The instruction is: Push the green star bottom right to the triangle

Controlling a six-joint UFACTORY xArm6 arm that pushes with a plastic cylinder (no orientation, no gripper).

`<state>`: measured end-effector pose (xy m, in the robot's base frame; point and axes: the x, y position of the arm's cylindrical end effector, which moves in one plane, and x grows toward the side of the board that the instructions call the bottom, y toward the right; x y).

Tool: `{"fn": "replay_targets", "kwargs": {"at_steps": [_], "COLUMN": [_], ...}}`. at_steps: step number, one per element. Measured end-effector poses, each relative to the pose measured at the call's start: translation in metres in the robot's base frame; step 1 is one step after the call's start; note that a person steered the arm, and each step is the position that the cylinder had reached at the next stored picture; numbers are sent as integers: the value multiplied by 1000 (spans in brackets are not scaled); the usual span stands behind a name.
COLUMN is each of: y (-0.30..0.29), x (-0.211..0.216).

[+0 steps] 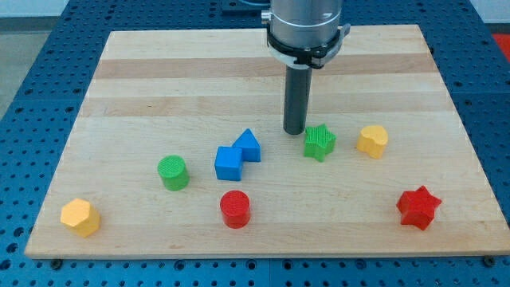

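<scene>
Pale wooden board (pixel 263 64) on a blue perforated bench. My tip (pixel 295 131) is a plain dark rod with nothing to spread or press together; its end stands just to the view's left of the green star (pixel 319 142), very close, contact not clear. The blue triangle (pixel 249 145) lies further to the view's left, touching the blue cube (pixel 229 163). Green cylinder (pixel 172 172) sits left of those, red cylinder (pixel 235 209) below them. Yellow heart-like block (pixel 372 140) near the star's right. Red star (pixel 418 207) at lower right, yellow hexagon (pixel 80 217) at lower left.
</scene>
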<state>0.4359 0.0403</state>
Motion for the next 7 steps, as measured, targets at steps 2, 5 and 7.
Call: {"fn": "replay_targets", "kwargs": {"at_steps": [2, 5, 7], "y": [55, 85, 82], "x": [0, 0, 10]}}
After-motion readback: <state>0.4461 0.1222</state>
